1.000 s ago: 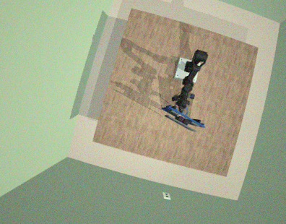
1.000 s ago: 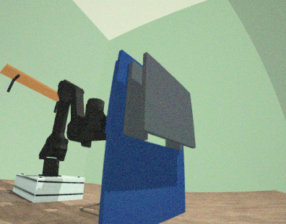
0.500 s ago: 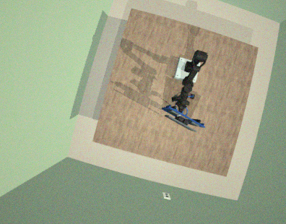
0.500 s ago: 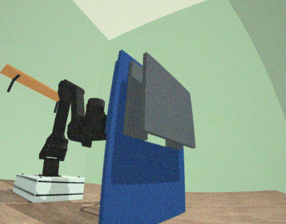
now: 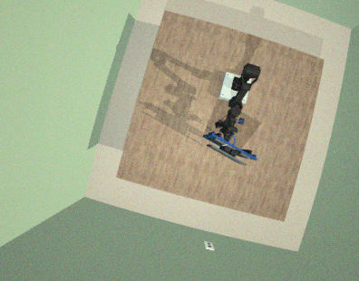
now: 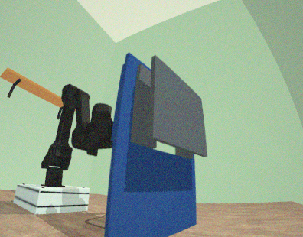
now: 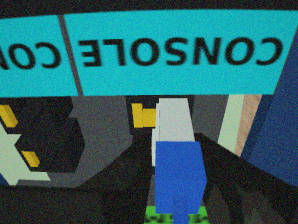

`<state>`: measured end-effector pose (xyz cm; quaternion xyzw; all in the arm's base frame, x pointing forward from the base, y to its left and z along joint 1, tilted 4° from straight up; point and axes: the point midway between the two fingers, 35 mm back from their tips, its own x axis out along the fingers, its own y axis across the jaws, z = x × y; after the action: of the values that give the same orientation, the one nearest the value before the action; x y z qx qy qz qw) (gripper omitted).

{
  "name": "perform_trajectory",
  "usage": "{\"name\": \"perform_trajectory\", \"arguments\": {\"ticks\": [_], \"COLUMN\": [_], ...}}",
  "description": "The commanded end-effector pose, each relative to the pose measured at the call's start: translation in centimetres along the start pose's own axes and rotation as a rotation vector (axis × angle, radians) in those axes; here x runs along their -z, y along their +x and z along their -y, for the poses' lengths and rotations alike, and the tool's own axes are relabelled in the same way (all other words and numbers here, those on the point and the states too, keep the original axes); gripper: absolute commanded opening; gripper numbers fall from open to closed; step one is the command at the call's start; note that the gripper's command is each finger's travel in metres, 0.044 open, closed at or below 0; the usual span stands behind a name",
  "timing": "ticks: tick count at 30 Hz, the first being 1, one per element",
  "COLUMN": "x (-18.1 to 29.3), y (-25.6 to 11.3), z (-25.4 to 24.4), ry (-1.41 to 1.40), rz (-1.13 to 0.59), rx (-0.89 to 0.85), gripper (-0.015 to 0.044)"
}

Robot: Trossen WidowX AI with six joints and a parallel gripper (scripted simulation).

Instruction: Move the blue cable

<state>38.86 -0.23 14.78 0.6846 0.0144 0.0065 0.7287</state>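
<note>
"What does the wrist view give you that the others don't?"

"The plug. It has a pale grey rectangular front and a blue block-shaped rear [image 7: 180, 176], with a blue cable [image 7: 180, 207] leading from that rear. The black parallel-jaw gripper [image 7: 172, 140] is closed on it, a dark finger to either side."

"And where is the plug?"

"Just beside a dark port opening with yellow pieces [image 7: 145, 116], under a flat cyan label strip reading CONSOLE [image 7: 175, 52], upside down in that view. The pale front overlaps the opening; how deep it sits, I can't tell. Nor can I tell which server this is."

"Can the exterior view settle that?"

"No. There a tall, upright blue panel [image 6: 151, 210] hides the fingers and the plug. It does show a flat grey rectangular plate [image 6: 179, 108] standing on the panel's far side from the arm, and the jointed black arm [image 6: 64, 126] [image 5: 241, 97] rising from a white box-shaped base [image 6: 26, 196] [image 5: 226, 91]."

"What about from above?"

"The top view shows the arm reaching from its base to the blue panel, seen nearly edge-on, over the brown wood-grain surface [image 5: 174, 159] [image 6: 239, 219]. The plug is too small to make out."
</note>
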Motion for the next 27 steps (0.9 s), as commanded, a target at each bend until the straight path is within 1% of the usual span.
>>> {"name": "perform_trajectory", "arguments": {"ticks": [1,27], "x": [-0.01,-0.15], "y": [0.18,0.67], "z": [-0.30,-0.30], "ry": [-0.005,-0.005], "rz": [-0.002,-0.003], "rx": [-0.011,-0.013], "gripper": [0.0000,0.0000]}}
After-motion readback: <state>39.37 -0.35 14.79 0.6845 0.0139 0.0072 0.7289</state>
